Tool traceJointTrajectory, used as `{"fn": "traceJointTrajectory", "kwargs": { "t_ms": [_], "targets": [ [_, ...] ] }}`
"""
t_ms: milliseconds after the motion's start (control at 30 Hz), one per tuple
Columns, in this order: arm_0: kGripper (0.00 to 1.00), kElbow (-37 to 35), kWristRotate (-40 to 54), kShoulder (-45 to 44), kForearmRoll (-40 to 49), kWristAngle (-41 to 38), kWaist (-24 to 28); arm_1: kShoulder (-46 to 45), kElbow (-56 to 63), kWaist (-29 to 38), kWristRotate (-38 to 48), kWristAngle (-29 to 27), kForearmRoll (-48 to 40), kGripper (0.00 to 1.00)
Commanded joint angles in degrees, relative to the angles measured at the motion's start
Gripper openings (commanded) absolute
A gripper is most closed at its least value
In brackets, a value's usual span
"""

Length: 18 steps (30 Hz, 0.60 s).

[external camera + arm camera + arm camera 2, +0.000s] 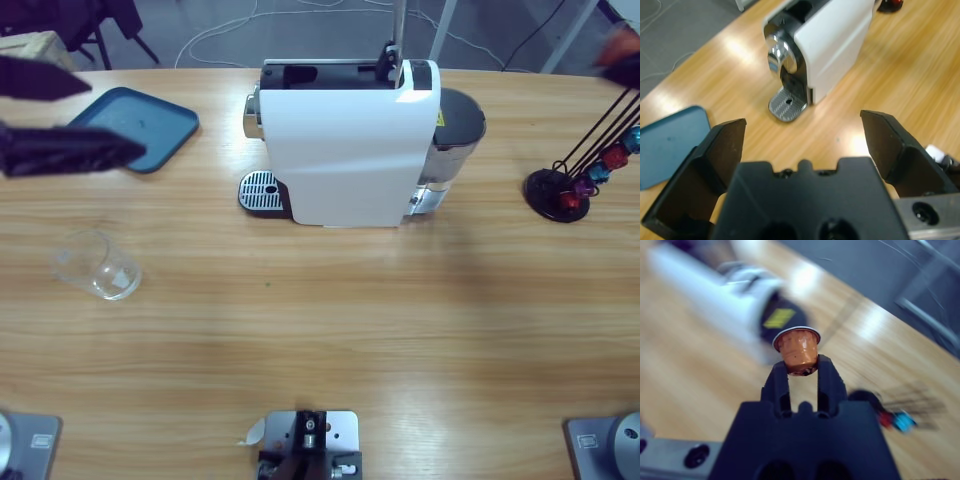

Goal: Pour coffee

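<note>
1. The right pincer [802, 369] is clamped on an orange capsule [799, 351], gripped only by its lower end; a jolt could likely tip it out.
2. The left pincer [802, 131] stands wide apart, empty, with the coffee machine [827, 42] ahead and bare desk [905, 75] between.
3. No coffee shows; the glass [97, 265] on the desk looks empty, well clear of the drip grille [262, 190].

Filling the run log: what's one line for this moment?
right fingers: shut on capsule | left fingers: open, empty | glass: on table, off machine
</note>
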Motion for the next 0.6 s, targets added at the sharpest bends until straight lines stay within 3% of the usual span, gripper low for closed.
{"fn": "traceJointTrajectory", "kwargs": {
  "t_ms": [33,133,367,600],
  "targets": [
    [1.0,4.5,1.1,-9.0,4.7,1.2,-0.5,15.2,-16.1,15.4,-8.3,4.3,7.9,0.0],
    [1.0,6.1,1.1,-11.9,5.2,1.9,-0.5,23.3,-26.2,18.2,-10.5,4.6,11.9,0.0],
    [1.0,7.1,1.0,-13.5,5.8,1.9,-0.5,36.9,-39.2,18.3,-10.8,3.6,12.1,0.0],
    [1.0,7.2,0.9,-12.0,5.7,2.0,-0.5,42.3,-43.0,13.7,-11.5,2.4,11.8,0.0]
  ]
}}
